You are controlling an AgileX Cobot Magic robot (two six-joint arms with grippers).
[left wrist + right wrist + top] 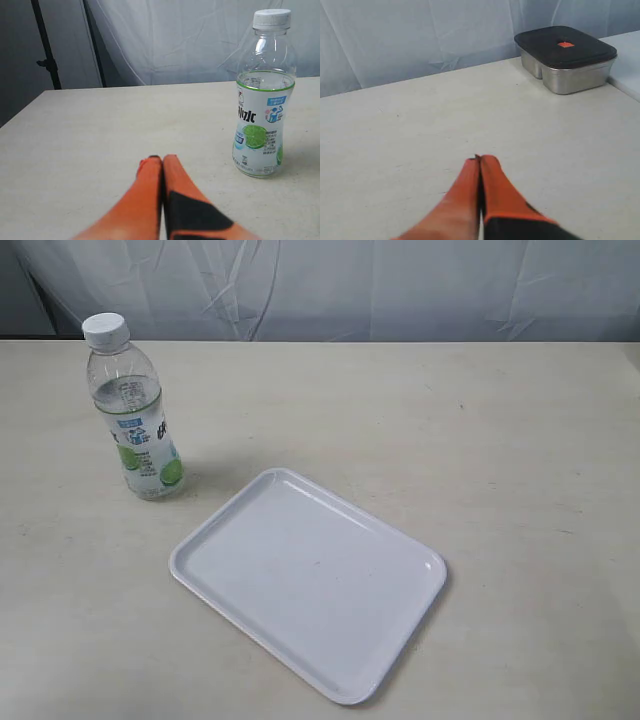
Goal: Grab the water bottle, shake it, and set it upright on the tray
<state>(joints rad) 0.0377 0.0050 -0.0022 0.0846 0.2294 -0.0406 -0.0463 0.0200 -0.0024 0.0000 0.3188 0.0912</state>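
The water bottle (135, 410) stands upright on the table at the left of the exterior view, white cap on, lime label facing out. It also shows in the left wrist view, where the bottle (262, 100) is apart from my left gripper (162, 159), whose orange fingers are pressed together with nothing between them. The white tray (310, 580) lies flat in the middle of the table, turned at an angle, nothing on it. My right gripper (481, 160) is shut over bare tabletop, holding nothing. Neither gripper shows in the exterior view.
A steel container with a black lid (565, 57) sits near the table's far corner in the right wrist view. A white cloth backdrop (330, 285) hangs behind the table. A dark stand pole (47, 45) rises beyond the table edge in the left wrist view.
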